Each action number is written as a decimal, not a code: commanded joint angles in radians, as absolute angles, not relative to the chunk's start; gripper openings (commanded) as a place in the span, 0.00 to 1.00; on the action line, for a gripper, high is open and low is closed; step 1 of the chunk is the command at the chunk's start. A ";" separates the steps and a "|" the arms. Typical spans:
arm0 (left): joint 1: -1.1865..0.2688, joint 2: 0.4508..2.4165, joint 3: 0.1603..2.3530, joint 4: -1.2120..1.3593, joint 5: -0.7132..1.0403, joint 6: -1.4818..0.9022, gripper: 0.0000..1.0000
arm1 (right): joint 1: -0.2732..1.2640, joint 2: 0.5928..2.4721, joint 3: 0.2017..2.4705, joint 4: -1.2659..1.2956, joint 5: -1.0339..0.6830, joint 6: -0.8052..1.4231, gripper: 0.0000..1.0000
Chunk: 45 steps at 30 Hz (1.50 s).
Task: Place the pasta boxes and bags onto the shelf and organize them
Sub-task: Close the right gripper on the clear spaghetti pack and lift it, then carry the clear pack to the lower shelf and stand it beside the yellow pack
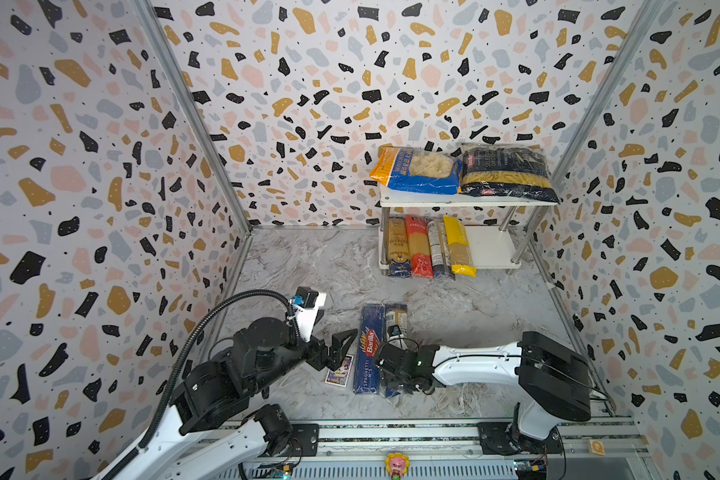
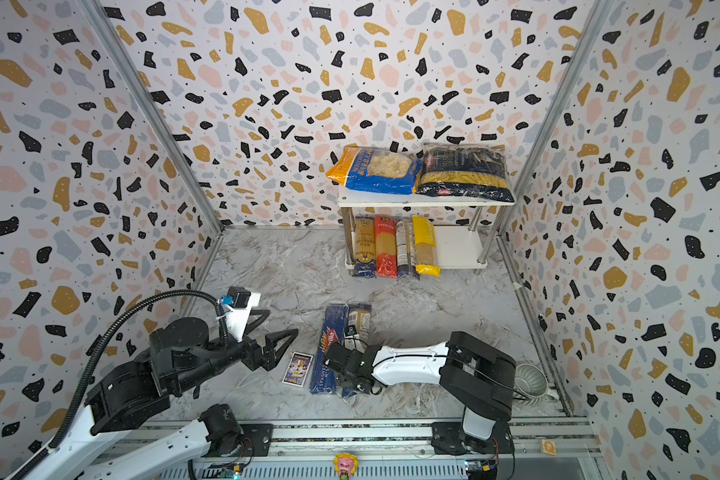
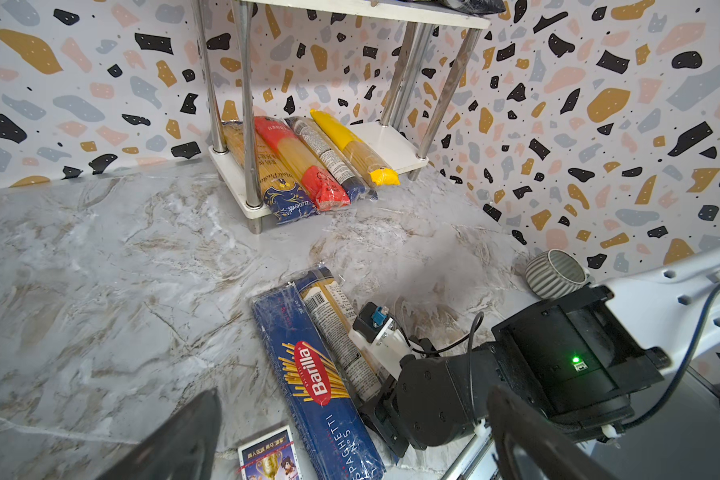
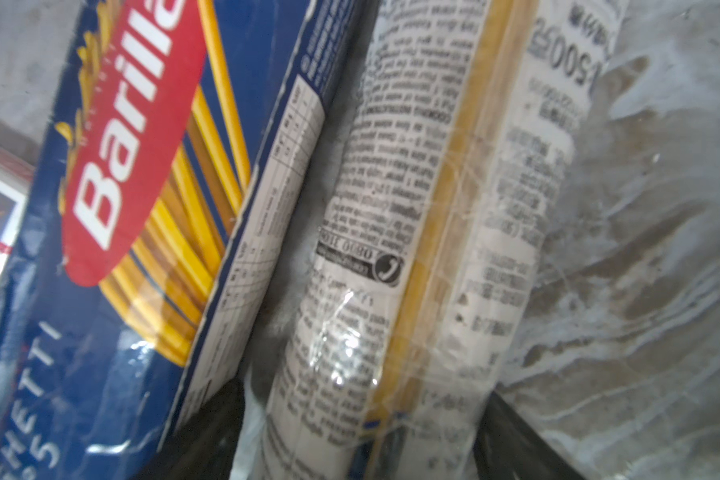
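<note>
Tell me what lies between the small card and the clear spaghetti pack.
The Barilla box lies between card and pack, as both top views show.

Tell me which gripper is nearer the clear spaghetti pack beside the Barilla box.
Right. The right gripper straddles the clear spaghetti pack; the left gripper is off beyond the Barilla box.

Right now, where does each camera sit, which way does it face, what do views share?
Both top views: high over the front rail, looking down and back at the shelf; left arm and right arm show.
Left wrist: on the left arm, facing the shelf; open left pincer and the right arm show.
Right wrist: on the right arm, close above the Barilla box and clear spaghetti pack; open right pincer straddles that pack.
Shared: the Barilla box shows in all four.
</note>
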<state>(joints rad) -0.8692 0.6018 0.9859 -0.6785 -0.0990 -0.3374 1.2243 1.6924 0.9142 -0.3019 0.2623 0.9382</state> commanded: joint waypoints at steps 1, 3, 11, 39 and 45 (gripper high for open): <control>-0.863 0.607 0.979 -0.640 -0.110 -0.341 0.99 | 1.225 1.711 0.854 -0.270 0.183 0.970 0.82; -0.864 0.610 0.975 -0.636 -0.110 -0.341 1.00 | 1.220 1.704 0.825 -0.254 0.174 0.982 0.82; -0.864 0.622 0.953 -0.609 -0.106 -0.342 0.99 | 1.202 1.674 0.720 -0.213 0.147 1.017 0.71; -0.863 0.750 0.961 -0.533 -0.119 -0.339 0.99 | 0.923 1.318 0.477 0.069 -0.098 0.829 0.18; -0.862 0.820 0.965 -0.485 -0.103 -0.329 1.00 | 0.859 1.230 0.459 0.081 -0.167 0.805 0.18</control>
